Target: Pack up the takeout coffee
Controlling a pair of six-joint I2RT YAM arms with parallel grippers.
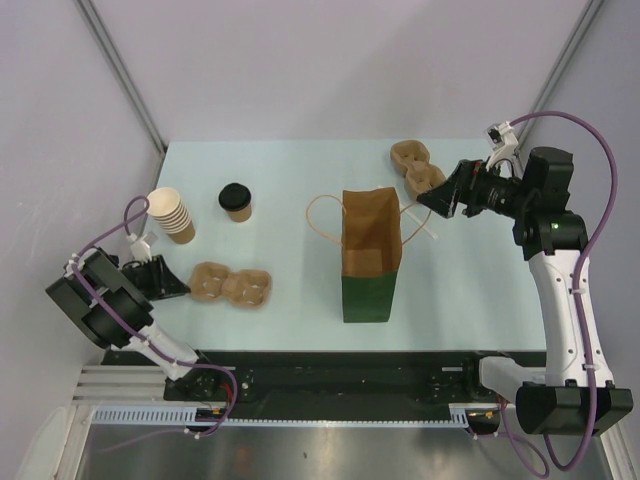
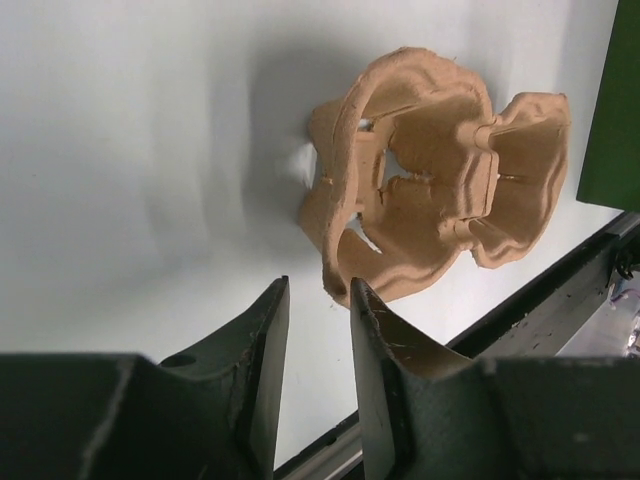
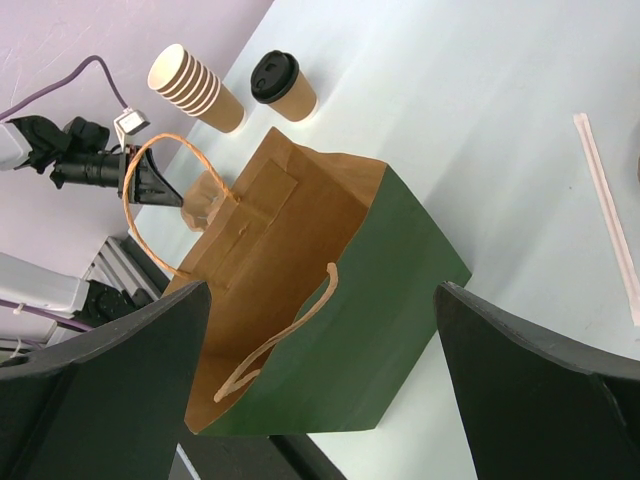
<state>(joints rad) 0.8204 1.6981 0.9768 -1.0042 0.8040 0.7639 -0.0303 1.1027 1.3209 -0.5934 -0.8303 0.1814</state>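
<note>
The takeout coffee (image 1: 236, 201), a small brown cup with a black lid, stands upright at the back left of the table; it also shows in the right wrist view (image 3: 282, 85). A green paper bag (image 1: 371, 255) stands open in the middle, its brown inside showing (image 3: 340, 330). My right gripper (image 1: 430, 200) is open wide and empty, above and to the right of the bag's mouth (image 3: 322, 290). My left gripper (image 1: 178, 282) is low at the left, open by a narrow gap and empty (image 2: 318, 285), its tips just short of a cardboard cup carrier (image 2: 430, 180).
The cup carrier (image 1: 231, 285) lies left of the bag. A second carrier (image 1: 417, 167) lies at the back right. A stack of lidless pale cups (image 1: 172, 215) stands upright left of the coffee. A wrapped straw (image 3: 605, 215) lies right of the bag.
</note>
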